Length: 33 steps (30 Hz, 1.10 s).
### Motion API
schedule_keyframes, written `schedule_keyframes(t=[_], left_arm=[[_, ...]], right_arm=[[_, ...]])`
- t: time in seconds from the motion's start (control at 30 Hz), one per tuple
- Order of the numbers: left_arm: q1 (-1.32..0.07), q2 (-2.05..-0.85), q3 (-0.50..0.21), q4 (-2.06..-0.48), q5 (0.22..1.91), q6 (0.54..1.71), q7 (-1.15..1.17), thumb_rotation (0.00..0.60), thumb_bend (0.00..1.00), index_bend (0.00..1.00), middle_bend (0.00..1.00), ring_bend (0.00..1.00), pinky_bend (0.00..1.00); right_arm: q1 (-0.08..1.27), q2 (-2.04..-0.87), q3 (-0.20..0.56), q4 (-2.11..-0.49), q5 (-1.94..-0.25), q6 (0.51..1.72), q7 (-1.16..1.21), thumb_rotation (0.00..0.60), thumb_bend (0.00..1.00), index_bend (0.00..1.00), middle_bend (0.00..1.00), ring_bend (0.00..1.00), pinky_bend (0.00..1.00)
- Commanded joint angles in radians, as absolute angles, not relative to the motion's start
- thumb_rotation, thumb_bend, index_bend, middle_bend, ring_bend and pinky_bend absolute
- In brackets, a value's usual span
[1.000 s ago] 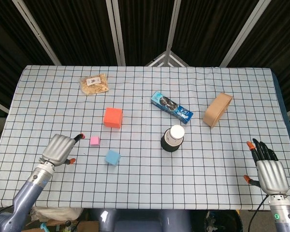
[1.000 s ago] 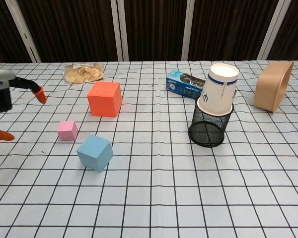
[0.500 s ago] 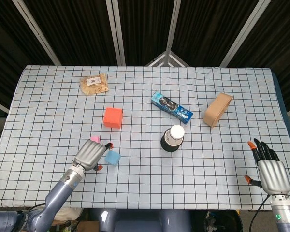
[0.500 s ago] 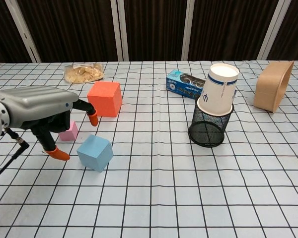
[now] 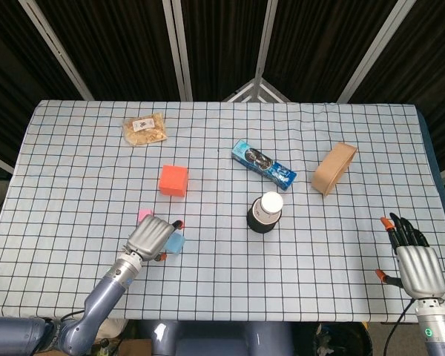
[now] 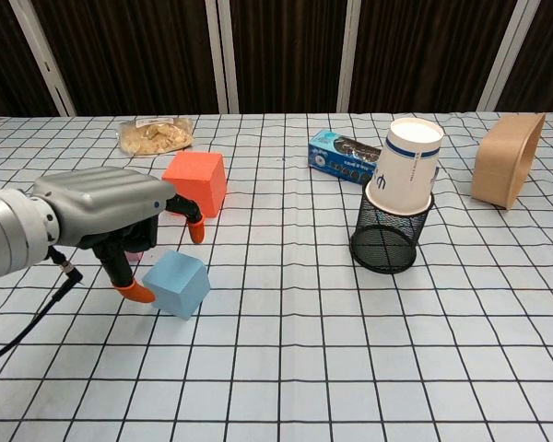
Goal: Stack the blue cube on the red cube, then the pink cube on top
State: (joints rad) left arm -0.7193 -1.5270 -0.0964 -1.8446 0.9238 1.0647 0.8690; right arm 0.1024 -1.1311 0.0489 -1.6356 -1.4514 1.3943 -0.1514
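Hovering left robot hand (image 6: pixel 106 207) | fingers spread, empty | blue cube (image 6: pixel 176 284) just beside its thumb tip

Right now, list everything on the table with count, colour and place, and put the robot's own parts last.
red cube: one, red-orange, left of centre.
blue cube: one, light blue, nearer the front than the red cube, on the table beside the left hand.
pink cube: one, pink, left of the blue cube, mostly hidden behind the left hand in the chest view.
snack bag: one, clear with tan contents, far left.
cookie pack: one, blue, far centre.
mesh cup: one, black, right of centre.
paper cup: one, white, tilted in the mesh cup.
tan container: one, tan, far right.
left hand: grey, orange-tipped fingers spread by the blue cube.
right hand: grey, front right, holding nothing.
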Motion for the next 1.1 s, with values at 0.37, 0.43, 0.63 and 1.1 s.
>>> schedule_keyframes(t=[0.37, 0.43, 0.63, 1.1], left_arm=[[-0.739, -1.554, -0.079, -1.799, 0.885, 1.090, 0.861, 0.600, 0.15, 0.33, 0.98, 0.84, 0.85], [-0.744, -1.560, -0.079, -1.790, 0.882, 1.088, 0.855, 0.600, 0.16, 0.33, 0.98, 0.84, 0.85], [-0.758, -1.573, -0.074, -1.778, 0.879, 1.084, 0.854, 0.600, 0.18, 0.33, 0.97, 0.84, 0.85], [-0.762, -1.583, -0.050, -1.751, 0.907, 1.101, 0.829, 0.600, 0.25, 0.35, 0.97, 0.83, 0.85]], right_arm=[[0.105, -1.130, 0.048, -1.631, -1.451, 1.390, -0.140, 0.600, 0.11, 0.00, 0.00, 0.00, 0.17], [0.106, -1.131, 0.048, -1.631, -1.450, 1.388, -0.142, 0.600, 0.11, 0.00, 0.00, 0.00, 0.17], [0.109, -1.133, 0.047, -1.630, -1.447, 1.383, -0.145, 0.600, 0.11, 0.00, 0.00, 0.00, 0.17], [0.109, -1.129, 0.045, -1.631, -1.450, 1.383, -0.137, 0.600, 0.11, 0.00, 0.00, 0.00, 0.17]])
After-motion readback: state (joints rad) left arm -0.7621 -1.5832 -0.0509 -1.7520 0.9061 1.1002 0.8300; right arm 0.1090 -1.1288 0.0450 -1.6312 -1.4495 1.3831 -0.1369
